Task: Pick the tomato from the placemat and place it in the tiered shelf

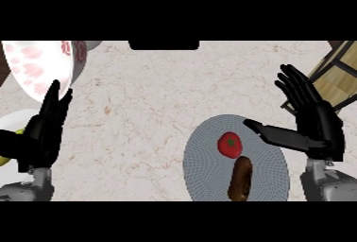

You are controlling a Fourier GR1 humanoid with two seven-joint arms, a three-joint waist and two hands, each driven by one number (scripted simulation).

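The tomato lies on the round grey placemat, in its upper half, red with a small green stem mark, touched by neither hand. Just below the tomato on the same placemat lies a brown sausage-like thing; its lower end is cut off at the bottom of the view, as is the lower rim of the placemat.

The right hand stands just right of the tomato, above the placemat's right edge. Its fingers are straight and spread, pointing up and away from the placemat, and its thumb juts out toward the tomato without reaching it. The hand grasps nothing.

The shelf shows only as a wooden corner up and right of the tomato, behind the right hand; most of it lies outside the view, so its tiers cannot be made out.

The left hand rests far left of the tomato, fingers straight and raised, released, seen edge-on. It partly hides a white and yellow thing at the left edge, too covered to identify. Above it a white bowl with pink blotches is cut off by the top left corner.

The marbled table is between the left hand and the tomato.
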